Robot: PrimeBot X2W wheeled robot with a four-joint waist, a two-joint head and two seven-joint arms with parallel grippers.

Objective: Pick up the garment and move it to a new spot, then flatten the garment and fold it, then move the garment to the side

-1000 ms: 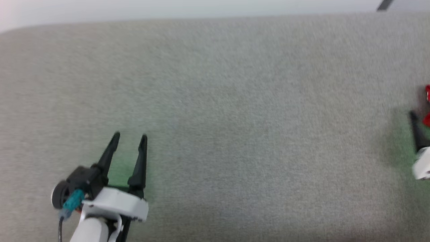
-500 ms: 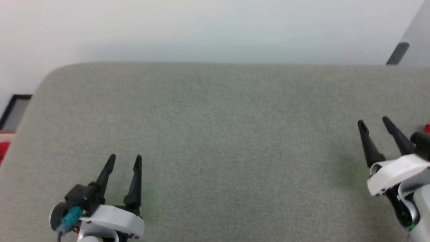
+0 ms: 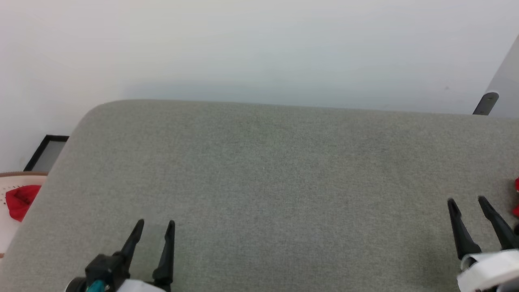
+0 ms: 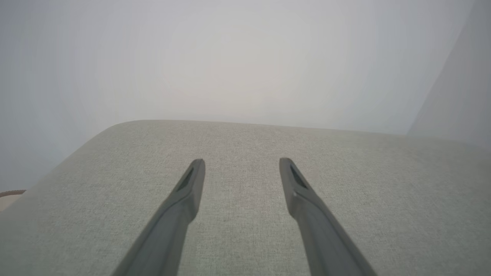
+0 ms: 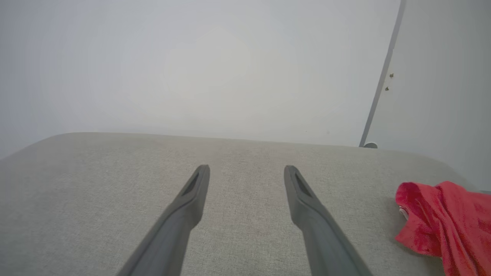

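Sitting lower in the shifted head view, left gripper (image 3: 156, 224) and right gripper (image 3: 466, 200) stay spread.

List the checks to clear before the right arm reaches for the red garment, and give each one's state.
1. Open, empty right gripper: ok, fingers spread over the bare grey surface.
2. Open, empty left gripper: ok.
3. Location of the garment: ok, crumpled on the grey surface to the right gripper's right, untouched.
4. Whole garment in the head view: not ok, cut off at the right edge.
5. Grasp point such as collar or hem: cannot tell, folds hide it.
6. Separation from the red cloth in the basket: ok, that lies far left, off the grey surface.
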